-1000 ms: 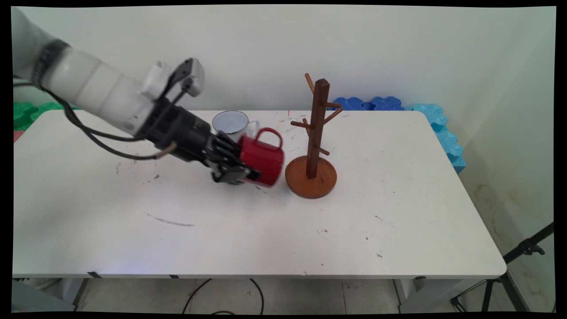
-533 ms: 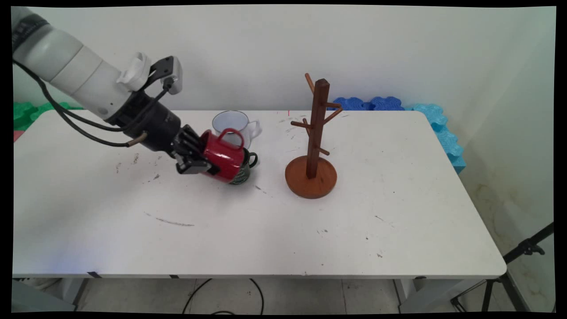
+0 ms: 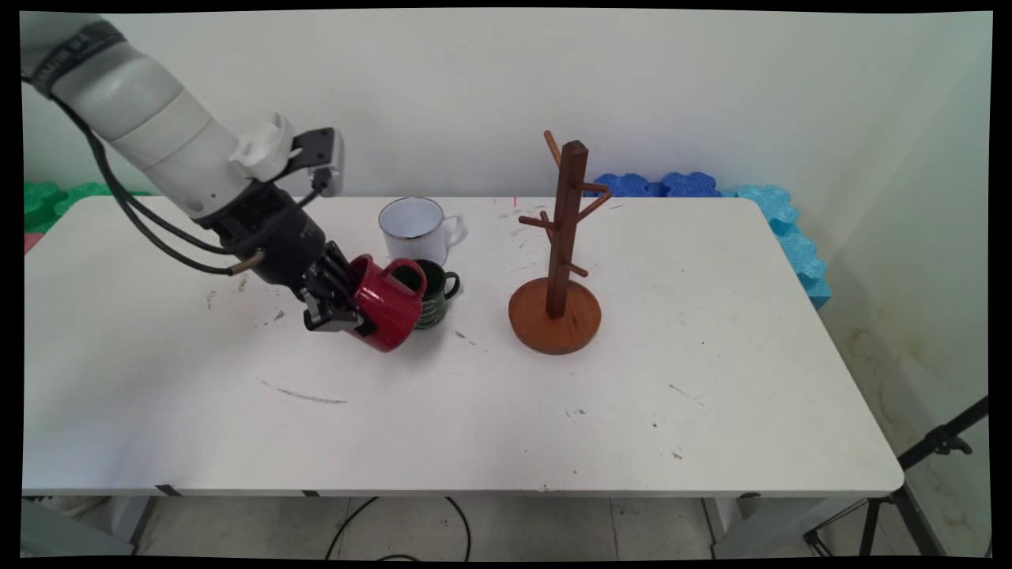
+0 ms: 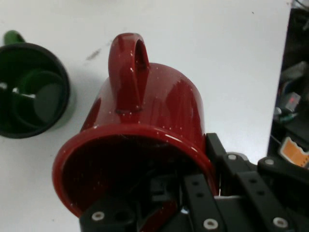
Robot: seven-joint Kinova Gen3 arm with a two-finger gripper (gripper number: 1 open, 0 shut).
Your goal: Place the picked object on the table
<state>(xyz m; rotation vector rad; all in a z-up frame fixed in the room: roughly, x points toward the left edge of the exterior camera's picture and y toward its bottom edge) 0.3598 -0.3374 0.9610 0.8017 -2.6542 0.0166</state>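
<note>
Main view: red mug [image 3: 387, 303] tilted, handle up

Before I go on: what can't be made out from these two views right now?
- Whether the red mug touches the table: main view, its underside is hidden by its own body.
- Lettering on the green mug: main view, too small and partly behind the red mug.
- Pincer fingertip inside the red mug: hand view, lost in the dark interior.
</note>
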